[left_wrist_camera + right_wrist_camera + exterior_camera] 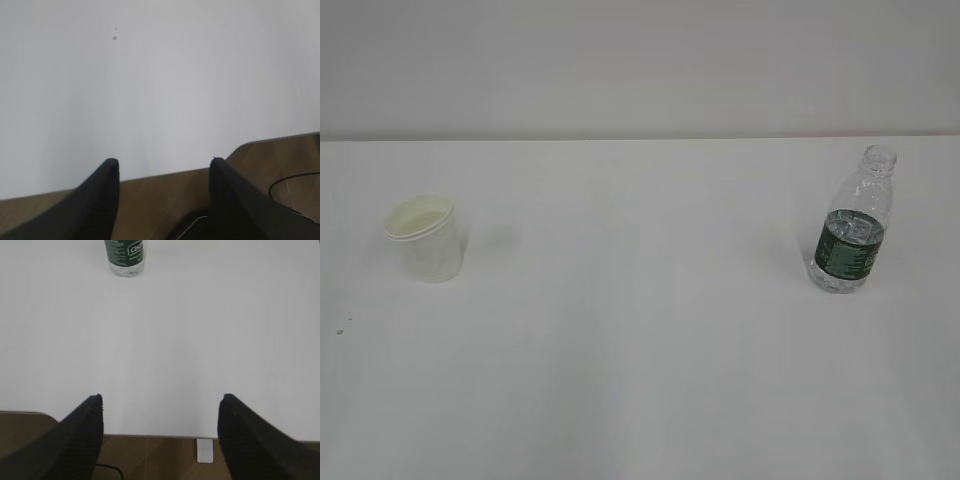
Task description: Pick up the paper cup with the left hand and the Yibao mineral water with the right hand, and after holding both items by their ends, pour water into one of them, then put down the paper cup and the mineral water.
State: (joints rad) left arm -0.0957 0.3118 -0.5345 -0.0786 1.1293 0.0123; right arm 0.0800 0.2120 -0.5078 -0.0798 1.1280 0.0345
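Note:
A small white paper cup (424, 236) stands upright on the left of the white table (640, 330) in the exterior view. The clear Yibao mineral water bottle (853, 224), capless with a dark green label, stands upright on the right; its base and label (125, 255) show at the top of the right wrist view. Neither arm appears in the exterior view. My left gripper (164, 161) is open and empty over the table's near edge, and the cup is out of its view. My right gripper (162, 397) is open and empty, well short of the bottle.
The table's near edge (150, 435) runs just below both grippers, with brown floor beneath. A small white bracket (204, 450) sits under the edge. A small dark speck (115, 37) marks the tabletop. A pale wall (640, 60) rises behind the table.

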